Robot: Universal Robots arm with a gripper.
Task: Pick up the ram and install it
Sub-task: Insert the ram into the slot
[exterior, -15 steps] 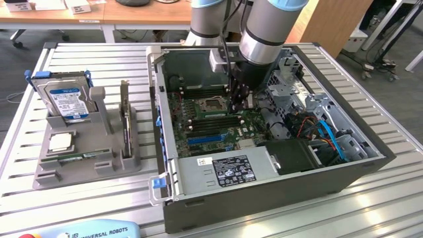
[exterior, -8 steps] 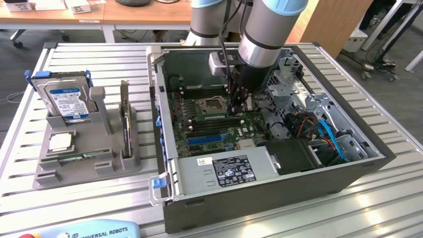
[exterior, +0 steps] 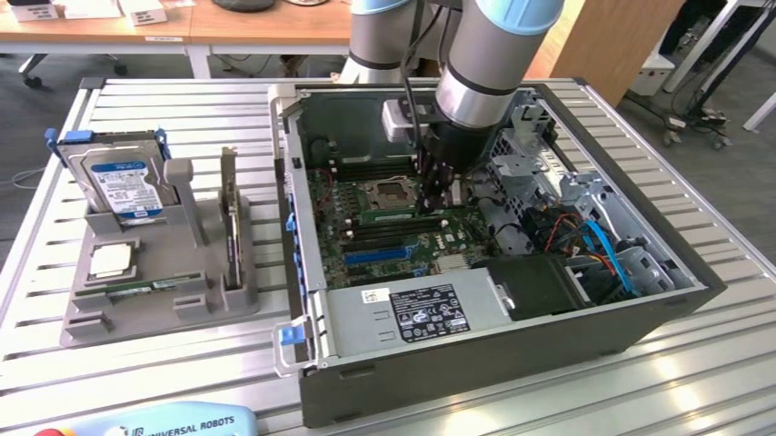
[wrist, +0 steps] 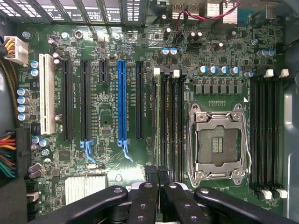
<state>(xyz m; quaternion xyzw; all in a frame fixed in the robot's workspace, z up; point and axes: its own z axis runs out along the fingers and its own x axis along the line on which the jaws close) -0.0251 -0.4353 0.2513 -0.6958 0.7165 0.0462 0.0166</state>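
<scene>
Wrist view: the gripper [wrist: 157, 176] is closed, its fingers [wrist: 145, 198] drawn almost together and apparently pinching the near end of the ram [wrist: 157, 122]. The ram stands on edge in a memory slot between the blue slot [wrist: 122, 102] and the socket [wrist: 217, 140]. Whether it is fully seated cannot be told. Exterior view: the gripper [exterior: 437, 189] reaches down into the open case [exterior: 485, 359]. There the ram [exterior: 391, 218] shows as a green strip on the board, just beside the fingertips.

Handling, as judged:
- The ram is light, thin and stiff, but brittle. It tolerates no bending or twisting.
- The faces are smooth, so a narrow pinch can slip.
- Hold is best taken across the two flat faces near the upper edge, clear of the lower contact edge.
- A hold at one end tends to tilt the stick. A central hold keeps it level over the slot.
- The white clip [wrist: 156, 71] marks the far end of the slot.
</scene>
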